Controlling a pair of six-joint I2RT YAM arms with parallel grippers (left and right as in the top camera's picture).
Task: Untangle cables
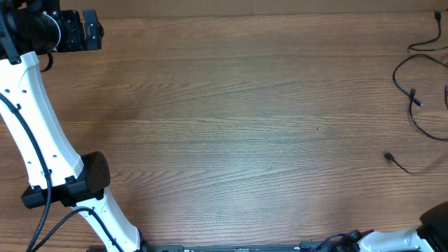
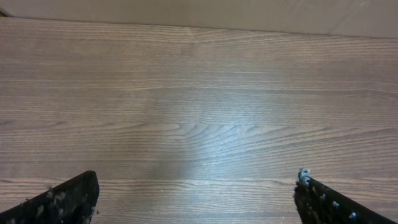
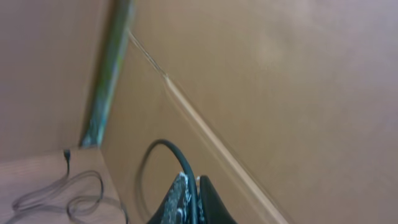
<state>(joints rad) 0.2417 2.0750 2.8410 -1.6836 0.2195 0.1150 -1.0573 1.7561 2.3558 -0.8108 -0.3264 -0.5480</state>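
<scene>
The left gripper (image 2: 198, 182) hangs over bare brown wood-grain worktop (image 1: 231, 105) with its two dark fingers spread wide. Nothing lies between them or anywhere ahead of them in the left wrist view.

The thin black cables with small plug ends (image 1: 413, 98) lie well apart from that gripper, right across the worktop on the far side from it. They trail in loose open loops along the worktop's edge there. One small plug end (image 1: 388, 157) lies a little apart from the main loops, on the side toward the left gripper.

The right gripper (image 3: 191, 182) has its fingers pressed together. A black cord (image 3: 163, 144) arches up and over into the fingertips, so it appears to be pinching that strand, though the contact itself is too blurred to be sure. Below the right gripper and to its left in its own view, more loops (image 3: 68, 194) rest flat on the worktop.

The right arm is by far the nearer one; the tangle lies just beside it. The loops' long axis runs along the worktop edge, crosswise to any reach from the left gripper. To my eye the next move should draw the pinched strand away from the resting loops, while the left arm would have to cross the whole worktop to help.
</scene>
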